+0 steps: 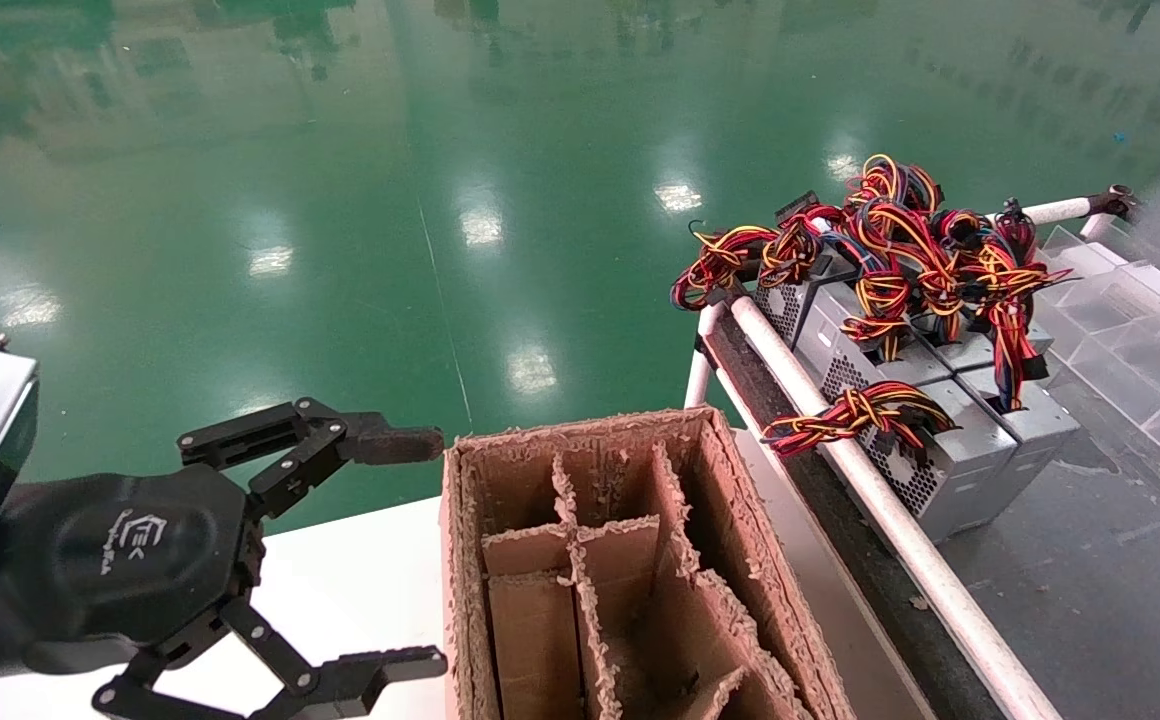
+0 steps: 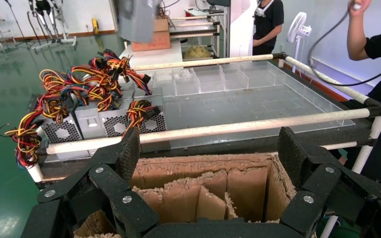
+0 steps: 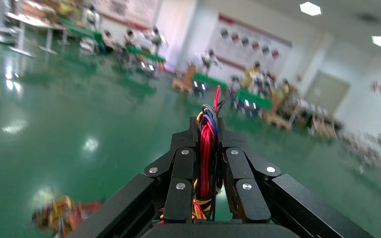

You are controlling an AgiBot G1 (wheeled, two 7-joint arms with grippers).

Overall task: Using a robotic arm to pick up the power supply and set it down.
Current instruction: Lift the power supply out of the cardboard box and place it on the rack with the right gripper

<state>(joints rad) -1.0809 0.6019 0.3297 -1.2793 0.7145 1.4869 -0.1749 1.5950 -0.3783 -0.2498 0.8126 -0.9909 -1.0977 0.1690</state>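
Observation:
My right gripper (image 3: 207,130) is shut on the power supply's wire bundle (image 3: 206,153), mostly red with yellow, blue and thin black strands, held over the cart. In the right wrist view the box itself is hidden. In the left wrist view a blurred grey metal box (image 2: 136,20) hangs above the far side of the cart. It appears to be that power supply. The right gripper is out of the head view. My left gripper (image 1: 435,550) stands open and empty at the lower left, beside the cardboard box. It also appears in its own wrist view, left gripper (image 2: 211,148).
A worn cardboard box (image 1: 580,435) with divider walls stands in front of me. To its right, a cart with white rails (image 1: 840,440) carries several grey supply boxes (image 1: 950,470) with tangled wires and clear plastic trays (image 1: 1130,330). People (image 2: 377,49) stand beyond the cart.

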